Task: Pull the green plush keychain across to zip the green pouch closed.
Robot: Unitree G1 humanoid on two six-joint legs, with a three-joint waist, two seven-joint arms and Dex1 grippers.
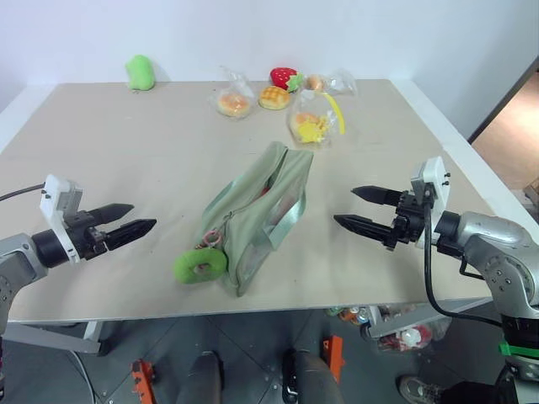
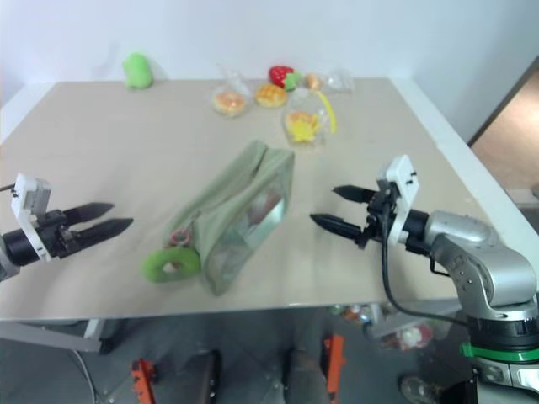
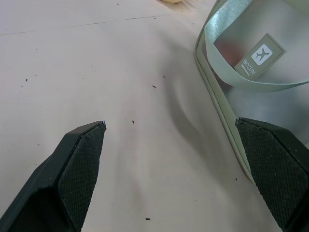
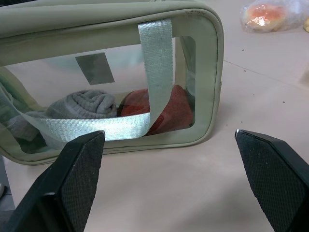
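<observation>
The green pouch lies in the middle of the table, its long side running from the near edge away from me, its top still gaping. Its clear window shows a grey cloth and something red inside. The green plush keychain, a fuzzy lime ring, rests on the table at the pouch's near end. My left gripper hovers open to the left of the pouch, empty. My right gripper hovers open to the right of the pouch, facing its window, with nothing between its fingers.
A solid green plush blob sits at the far left of the table. Several clear bags of toy food lie at the far middle. The table's near edge runs just below the keychain.
</observation>
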